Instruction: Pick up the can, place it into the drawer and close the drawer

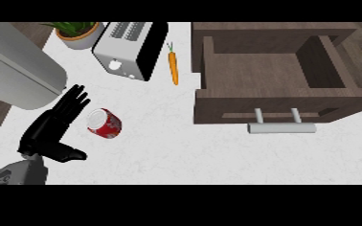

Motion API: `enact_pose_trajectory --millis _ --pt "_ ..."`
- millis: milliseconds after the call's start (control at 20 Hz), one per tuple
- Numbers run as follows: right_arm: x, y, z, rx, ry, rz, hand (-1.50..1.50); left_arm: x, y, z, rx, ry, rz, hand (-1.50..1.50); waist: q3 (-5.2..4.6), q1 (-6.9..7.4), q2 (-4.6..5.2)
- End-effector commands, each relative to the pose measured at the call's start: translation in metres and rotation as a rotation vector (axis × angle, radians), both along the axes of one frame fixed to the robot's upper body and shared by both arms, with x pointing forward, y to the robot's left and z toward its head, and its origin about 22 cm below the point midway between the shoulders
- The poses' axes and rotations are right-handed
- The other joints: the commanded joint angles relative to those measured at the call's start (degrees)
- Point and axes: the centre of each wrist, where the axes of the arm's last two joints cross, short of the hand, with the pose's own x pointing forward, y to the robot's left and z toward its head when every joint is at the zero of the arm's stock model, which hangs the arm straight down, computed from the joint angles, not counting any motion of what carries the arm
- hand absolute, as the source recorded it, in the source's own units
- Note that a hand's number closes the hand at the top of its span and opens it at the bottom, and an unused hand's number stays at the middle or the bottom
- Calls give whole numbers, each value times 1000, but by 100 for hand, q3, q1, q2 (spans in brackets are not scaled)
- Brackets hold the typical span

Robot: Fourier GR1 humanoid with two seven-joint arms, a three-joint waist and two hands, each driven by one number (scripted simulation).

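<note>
A red can (105, 124) with a silver top stands upright on the white counter, left of centre. My left hand (51, 127) comes in from the lower left corner and stands just left of the can, open, its fingers straight and pointing away from me, its thumb sticking out to the right. Whether it touches the can I cannot tell. The dark wooden drawer (268, 111) at the right is pulled open, with nothing inside it. Its silver handle (280, 127) faces me. My right hand does not show.
A silver and black toaster (127, 50) stands at the back, with an orange carrot (173, 68) lying between it and the drawer. A potted plant (76, 32) sits at the back left. A large grey rounded shape (25, 74) fills the left edge.
</note>
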Motion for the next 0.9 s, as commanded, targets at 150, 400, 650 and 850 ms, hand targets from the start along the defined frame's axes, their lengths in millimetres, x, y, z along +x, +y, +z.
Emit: enact_pose_trajectory --millis 150,400,650,850 --pt "10 -8 5 12 -28 9 -150 8 -4 -39 34 35 14 -150 -1 -4 3" --pt "-2 11 5 8 -7 0 -150 17 21 -48 29 39 11 -150 -4 -31 8" --pt "-7 -21 -1 5 -5 -3 -150 14 16 -68 -17 76 14 -150 -3 -40 9" --pt "-12 -4 22 5 -15 8 -150 16 4 -80 -47 81 12 -150 -5 -45 9"
